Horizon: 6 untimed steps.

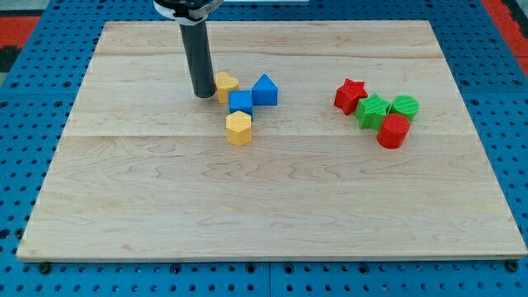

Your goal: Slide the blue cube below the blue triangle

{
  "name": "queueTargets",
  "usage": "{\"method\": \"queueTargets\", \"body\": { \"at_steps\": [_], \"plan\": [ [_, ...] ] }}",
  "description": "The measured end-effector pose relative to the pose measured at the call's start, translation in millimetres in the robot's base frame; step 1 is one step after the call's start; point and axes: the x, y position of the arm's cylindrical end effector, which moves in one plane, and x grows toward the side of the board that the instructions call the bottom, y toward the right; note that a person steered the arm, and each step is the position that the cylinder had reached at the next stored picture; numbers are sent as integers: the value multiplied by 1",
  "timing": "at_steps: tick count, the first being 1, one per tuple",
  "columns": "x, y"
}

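The blue cube (240, 102) sits left of centre on the wooden board, touching the blue triangle (265, 89) at its upper right. A yellow block (226, 84) touches the cube's upper left corner. A yellow hexagonal block (238, 129) lies just below the cube. My tip (204, 95) stands on the board right beside the upper yellow block's left side, to the upper left of the blue cube.
On the view's right is a tight cluster: a red star (350, 95), a green star (373, 110), a green round block (404, 106) and a red round block (393, 131). The wooden board (264, 206) lies on a blue pegboard surface.
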Motion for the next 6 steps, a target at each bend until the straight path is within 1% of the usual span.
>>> {"method": "queueTargets", "body": {
  "at_steps": [2, 3, 5, 6],
  "plan": [
    [25, 3],
    [25, 3],
    [25, 58],
    [25, 61]
  ]
}}
